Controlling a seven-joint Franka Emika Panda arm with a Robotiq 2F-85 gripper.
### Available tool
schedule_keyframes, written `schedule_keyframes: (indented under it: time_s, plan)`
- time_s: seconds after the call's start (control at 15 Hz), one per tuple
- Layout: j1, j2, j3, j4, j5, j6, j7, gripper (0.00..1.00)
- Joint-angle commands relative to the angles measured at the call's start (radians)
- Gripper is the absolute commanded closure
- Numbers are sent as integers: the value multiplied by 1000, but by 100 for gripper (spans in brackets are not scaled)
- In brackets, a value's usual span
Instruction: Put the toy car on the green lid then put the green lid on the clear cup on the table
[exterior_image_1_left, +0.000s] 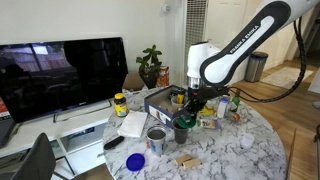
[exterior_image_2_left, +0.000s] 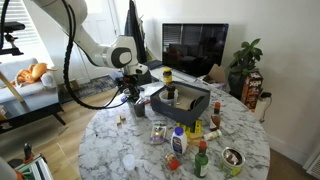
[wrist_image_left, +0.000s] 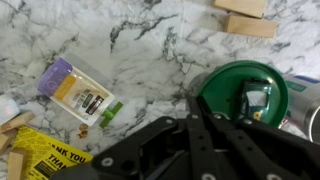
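The green lid (wrist_image_left: 232, 88) fills the right of the wrist view, and the tiny toy car (wrist_image_left: 258, 100) rests on it. My gripper (wrist_image_left: 194, 98) comes in from the bottom, shut, with its fingertips pinched on the lid's left rim. In an exterior view the gripper (exterior_image_1_left: 185, 108) hangs just above the dark clear cup (exterior_image_1_left: 182, 131), and the green lid (exterior_image_1_left: 183, 122) sits at the cup's mouth. The lid hides the cup in the wrist view. In an exterior view the gripper (exterior_image_2_left: 133, 96) is above the table beside the dark box.
A grey-silver cup (exterior_image_1_left: 156, 138) and a blue lid (exterior_image_1_left: 135, 161) stand near the clear cup. A dark tray box (exterior_image_2_left: 182, 101) and several bottles (exterior_image_2_left: 178, 141) crowd the table's middle. A labelled packet (wrist_image_left: 75, 88) and wooden blocks (wrist_image_left: 246, 18) lie on the marble.
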Motion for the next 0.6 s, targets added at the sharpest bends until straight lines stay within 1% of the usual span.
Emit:
schedule_keyframes:
  time_s: [0.0,0.53]
  plan:
    - [36,39,-48,12,-52,69,81,99]
    - [70,75,-96,7,-88,138,149,99]
